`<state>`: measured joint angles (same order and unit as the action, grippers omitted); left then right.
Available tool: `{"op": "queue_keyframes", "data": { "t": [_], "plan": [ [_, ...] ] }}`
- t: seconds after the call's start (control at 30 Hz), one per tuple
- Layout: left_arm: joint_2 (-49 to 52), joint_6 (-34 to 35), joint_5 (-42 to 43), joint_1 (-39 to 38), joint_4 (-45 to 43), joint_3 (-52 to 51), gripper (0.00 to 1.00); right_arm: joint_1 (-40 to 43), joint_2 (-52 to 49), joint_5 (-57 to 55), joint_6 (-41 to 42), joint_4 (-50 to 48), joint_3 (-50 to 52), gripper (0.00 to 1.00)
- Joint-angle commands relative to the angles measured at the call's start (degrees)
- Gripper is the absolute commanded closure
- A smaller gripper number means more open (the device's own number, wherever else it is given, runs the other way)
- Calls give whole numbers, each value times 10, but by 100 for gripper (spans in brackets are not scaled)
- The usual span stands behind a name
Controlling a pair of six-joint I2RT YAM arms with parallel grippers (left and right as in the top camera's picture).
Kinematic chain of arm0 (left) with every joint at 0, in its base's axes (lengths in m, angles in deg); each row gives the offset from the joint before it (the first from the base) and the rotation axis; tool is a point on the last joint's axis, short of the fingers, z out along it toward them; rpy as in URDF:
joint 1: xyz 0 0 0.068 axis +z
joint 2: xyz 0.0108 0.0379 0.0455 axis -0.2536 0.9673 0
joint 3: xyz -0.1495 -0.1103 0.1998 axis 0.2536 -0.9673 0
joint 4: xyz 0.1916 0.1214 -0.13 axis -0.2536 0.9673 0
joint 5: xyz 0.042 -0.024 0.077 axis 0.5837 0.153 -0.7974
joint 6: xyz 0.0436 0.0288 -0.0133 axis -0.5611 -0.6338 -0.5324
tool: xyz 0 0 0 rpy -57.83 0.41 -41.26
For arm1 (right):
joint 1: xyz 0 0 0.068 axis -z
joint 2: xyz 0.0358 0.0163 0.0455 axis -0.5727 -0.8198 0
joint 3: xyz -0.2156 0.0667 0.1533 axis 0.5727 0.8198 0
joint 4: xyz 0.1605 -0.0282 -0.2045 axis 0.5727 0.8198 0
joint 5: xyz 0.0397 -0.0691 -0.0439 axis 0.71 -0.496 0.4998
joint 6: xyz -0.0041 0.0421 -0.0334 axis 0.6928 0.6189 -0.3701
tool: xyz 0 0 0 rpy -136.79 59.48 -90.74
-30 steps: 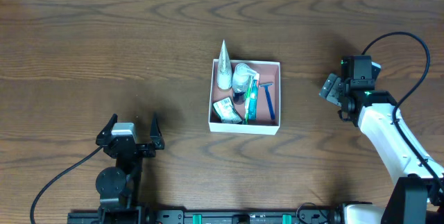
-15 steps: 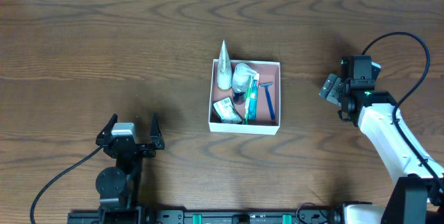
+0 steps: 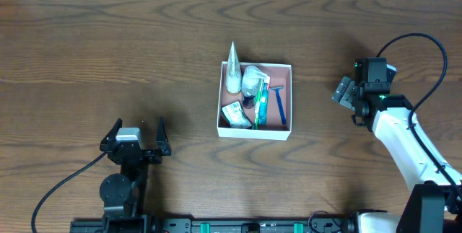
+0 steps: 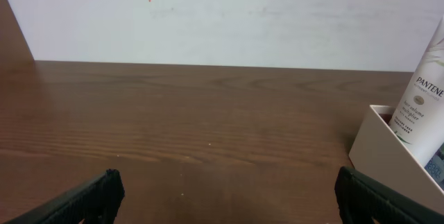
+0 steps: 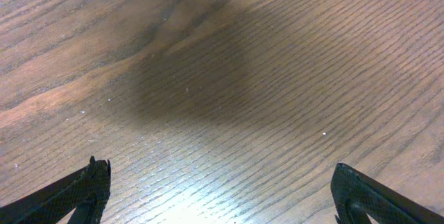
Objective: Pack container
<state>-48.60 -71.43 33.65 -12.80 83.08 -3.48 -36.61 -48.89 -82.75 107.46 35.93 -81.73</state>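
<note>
- Container (image 3: 253, 133) — square shallow box, white walls and a pinkish inside. It sits at mid-bench, between the two arms and well apart from both. Its far-left corner also shows at the right edge of the left wrist view (image 4: 386, 156).
- Contents:
  - A white tube (image 3: 232, 68) stands on end in the far-left corner. It is tilted and rises well above the rim.
  - A round white bottle (image 3: 251, 80) is just beside the tube.
  - A green toothbrush (image 3: 261, 107) and a blue razor (image 3: 280, 103) lie side by side, running near to far.
  - A small sachet (image 3: 234, 114) lies in the near-left corner.
- Bench (image 3: 108, 45) — dark wood grain. No other toiletry shows on it in the overhead view, so packing looks close to done.
- Left claw (image 3: 138, 125) — near left, released. The fingers are spread wide with only bare bench between them (image 4: 229, 197).
- Right claw (image 3: 348, 98) — right of the box, released. The wrist view shows nothing but wood between its tips (image 5: 218, 191).
- Hazards, as judged from here:
  - The tube is top-heavy and only propped. A claw reaching in beside it, or a bump to the wall, could tip it out over the far-left corner.
  - The box looks light and unanchored. A downward press that lands off-centre, or a sideways brush from a finger, would likely skid it across the bench.
  - The items overlap closely, so a pinch aimed at one could drag its neighbour.
  - The right arm's cable (image 3: 419, 35) loops high and could swing toward the box on a long reach.
</note>
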Motion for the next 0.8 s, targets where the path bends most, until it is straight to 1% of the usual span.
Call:
{"op": "queue_keyframes", "data": {
  "t": [0.0, 0.13, 0.3, 0.43, 0.53, 0.63, 0.77],
  "plan": [
    [-3, -3, 7, 3, 24, -7, 2, 2, 17, -12, 2, 0, -1, 1],
    [-3, -3, 7, 3, 24, -7, 2, -7, 84, -12, 2, 0, -1, 1],
    [-3, -3, 7, 3, 24, -7, 2, -36, 211, -26, 2, 1, 1, 1],
    [-3, -3, 7, 3, 24, -7, 2, -38, 322, -38, 2, 0, 16, 1],
    [-3, -3, 7, 3, 24, -7, 2, -38, 402, -38, 2, -2, 55, 1],
    [-3, -3, 7, 3, 24, -7, 2, -30, 490, -37, 3, -7, 122, 1],
    [-3, -3, 7, 3, 24, -7, 2, -11, 593, 19, -12, -63, 216, 1]
  ]
}}
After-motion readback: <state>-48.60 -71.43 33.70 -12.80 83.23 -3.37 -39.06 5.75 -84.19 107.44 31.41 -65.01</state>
